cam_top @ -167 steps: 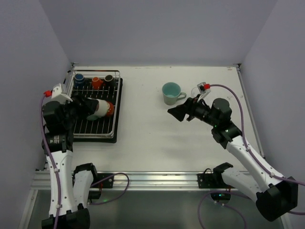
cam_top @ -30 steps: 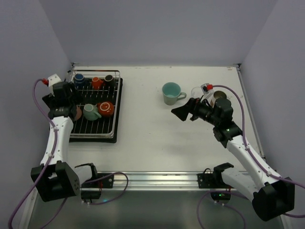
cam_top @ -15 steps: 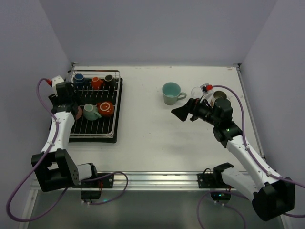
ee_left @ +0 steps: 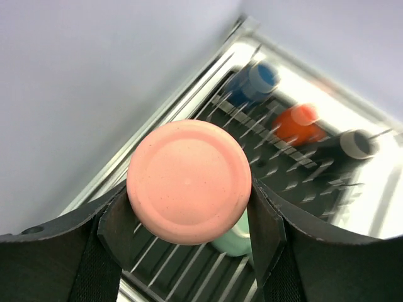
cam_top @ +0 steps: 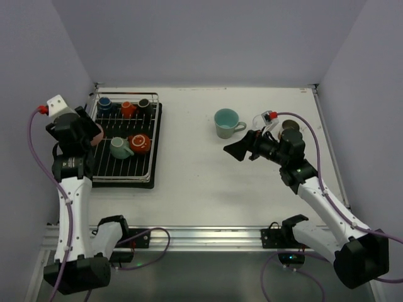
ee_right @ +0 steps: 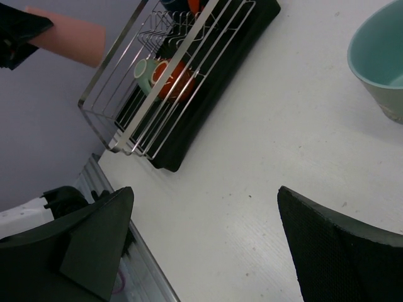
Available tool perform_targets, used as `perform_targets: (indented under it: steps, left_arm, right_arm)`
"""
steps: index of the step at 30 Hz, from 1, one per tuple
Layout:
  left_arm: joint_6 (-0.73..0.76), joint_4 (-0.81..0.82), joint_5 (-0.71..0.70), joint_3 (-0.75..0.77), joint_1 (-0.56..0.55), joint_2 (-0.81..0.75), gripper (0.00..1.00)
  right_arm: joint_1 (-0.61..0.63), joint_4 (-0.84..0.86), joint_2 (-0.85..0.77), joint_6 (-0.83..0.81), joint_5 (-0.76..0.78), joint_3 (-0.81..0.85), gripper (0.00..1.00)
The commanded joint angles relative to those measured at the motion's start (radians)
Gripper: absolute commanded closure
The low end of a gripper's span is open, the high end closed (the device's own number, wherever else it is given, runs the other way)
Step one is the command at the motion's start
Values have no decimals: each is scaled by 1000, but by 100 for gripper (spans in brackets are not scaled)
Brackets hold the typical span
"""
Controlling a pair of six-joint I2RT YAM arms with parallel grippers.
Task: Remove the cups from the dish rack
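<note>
My left gripper (cam_top: 88, 135) is shut on the salmon tumbler (ee_left: 189, 181) and holds it above the left rim of the silver dish rack (cam_top: 151, 139); the tumbler also shows in the top view (cam_top: 96, 133) and the right wrist view (ee_right: 69, 39). In the rack sit a teal mug (cam_top: 119, 148), a brown-orange cup (cam_top: 140, 143), and blue (cam_top: 104, 103), orange (cam_top: 128, 108) and black (cam_top: 144, 104) espresso cups. A teal mug (cam_top: 226, 123) stands on the table. My right gripper (cam_top: 234, 150) is open and empty over the table's middle.
A clear glass (cam_top: 261, 121) and a metal cup (cam_top: 291, 128) stand on the table behind my right arm. The left wall is close beside my left arm. The rack sits on a black tray (ee_right: 208, 100).
My left gripper has lifted the salmon tumbler out of the rack and drawn back toward the left wall. The right arm has barely moved.
</note>
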Motion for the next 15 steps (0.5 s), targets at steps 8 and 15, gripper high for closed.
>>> perform_targets:
  steps: [8,15]
  left_arm:
    - [-343,307,817,57,-32,-220,67]
    - [-682,829,1095,-267,-153,-290,66]
  right_arm:
    - [52,375,-79,278,-155,-63,1]
    - [150,601,-27,375,-86,-49,2]
